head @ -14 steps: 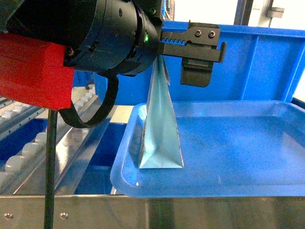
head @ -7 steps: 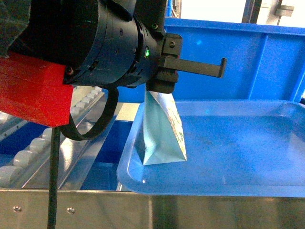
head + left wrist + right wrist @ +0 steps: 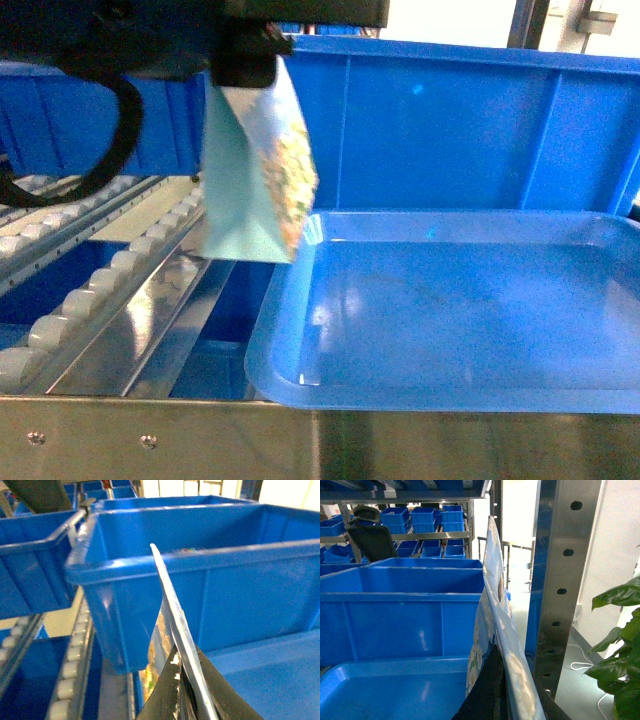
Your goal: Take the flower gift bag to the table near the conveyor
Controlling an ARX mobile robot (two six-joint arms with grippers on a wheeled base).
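Near first: the steel edge, then the blue tray (image 3: 450,340). The left gripper (image 3: 248,62) pinches the bag (image 3: 262,175) by its top, hanging clear above the conveyor (image 3: 110,290), left of the tray. The right gripper (image 3: 492,700) clamps a second bag (image 3: 490,630). Bins (image 3: 470,130) sit behind.

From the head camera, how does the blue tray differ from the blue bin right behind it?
The tray is shallow, with a low rounded rim; the bin has tall, upright, ribbed walls. The tray sits nearest the camera, with the bin behind it. The tray's glossy floor is in plain sight and bare, while the bin's inside is hidden from this view. Both are blue plastic.
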